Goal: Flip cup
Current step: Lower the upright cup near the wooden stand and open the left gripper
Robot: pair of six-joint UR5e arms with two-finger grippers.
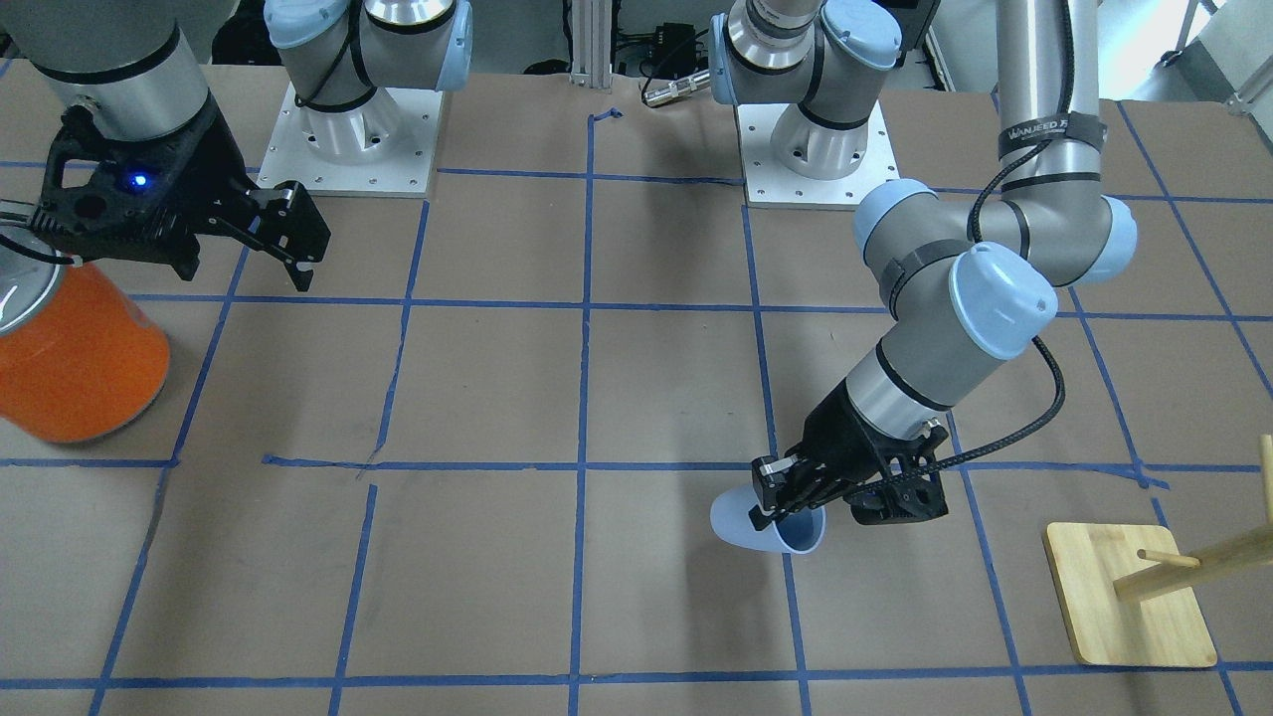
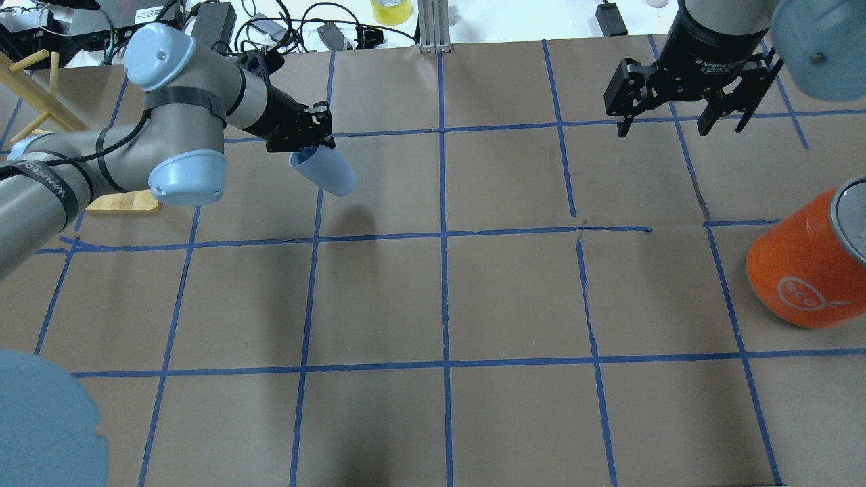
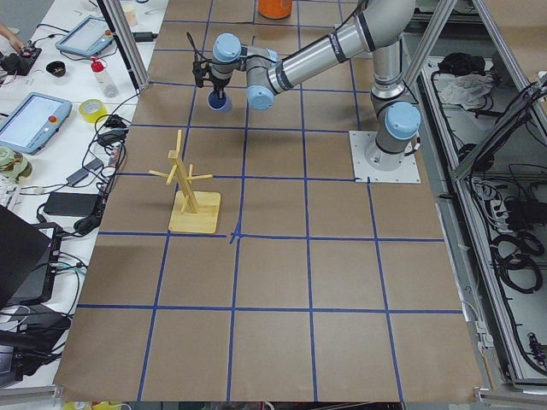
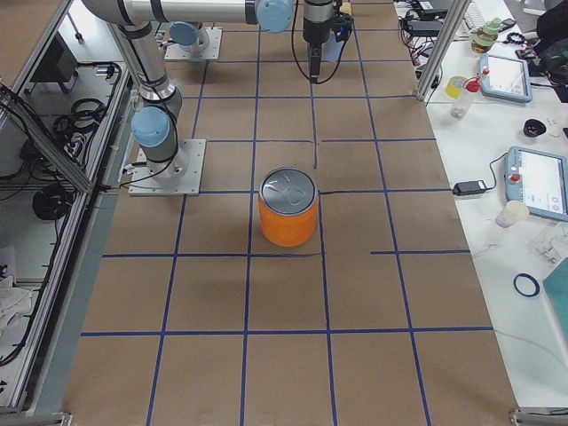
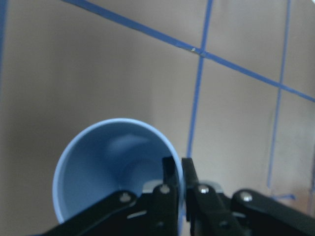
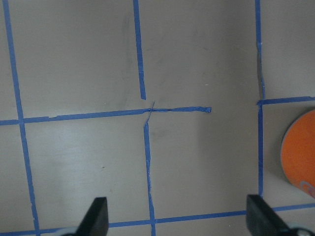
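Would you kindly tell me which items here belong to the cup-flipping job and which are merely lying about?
Job: cup; left end effector, gripping the cup's rim wall.
Lying about: orange can; wooden peg stand.

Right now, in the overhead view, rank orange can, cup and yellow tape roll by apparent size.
1. Orange can, largest though cropped
2. Cup, held in the left gripper
3. Yellow tape roll, smallest, but cropped and far away
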